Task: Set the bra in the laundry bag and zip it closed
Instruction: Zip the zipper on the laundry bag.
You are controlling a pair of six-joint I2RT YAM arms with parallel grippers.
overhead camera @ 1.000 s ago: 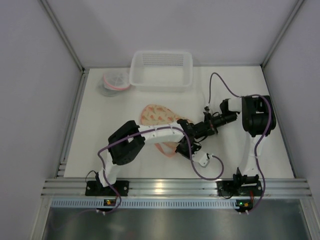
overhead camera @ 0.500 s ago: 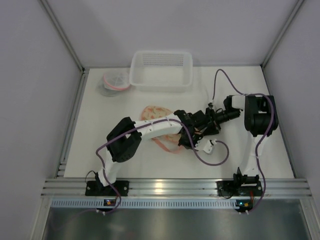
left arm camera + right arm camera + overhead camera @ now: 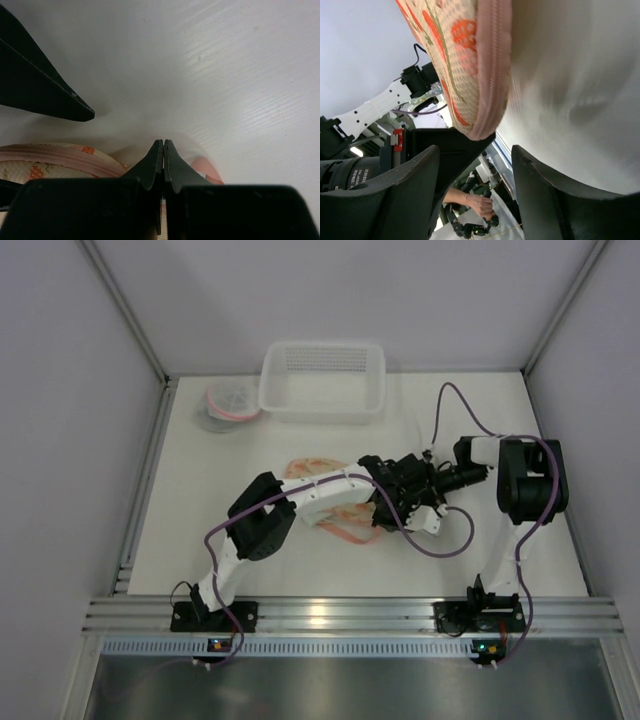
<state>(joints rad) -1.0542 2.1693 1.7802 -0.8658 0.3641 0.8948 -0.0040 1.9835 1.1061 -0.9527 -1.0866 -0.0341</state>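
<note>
The laundry bag [image 3: 330,502], cream mesh with an orange print and a pink zipper, lies mid-table, partly under my left arm. My left gripper [image 3: 392,488] sits at the bag's right end. In the left wrist view its jaws [image 3: 163,143] are pressed together, a thin pale strip caught low between them, with the zipper edge [image 3: 60,155] just left. My right gripper [image 3: 428,480] faces it, open. In the right wrist view the bag's end [image 3: 470,60] hangs beyond the open fingers [image 3: 395,195], not between them. The bra is hidden. A pink strip [image 3: 207,169] pokes out beside the left jaws.
A white mesh basket [image 3: 322,380] stands at the back centre, and a clear round container with a pink rim [image 3: 230,405] sits to its left. A purple cable [image 3: 450,540] loops over the table under the right arm. Enclosure walls close in on both sides.
My left gripper has moved right, and the bag has slid and bunched up with it. My right gripper has opened and let go of the bag's end.
</note>
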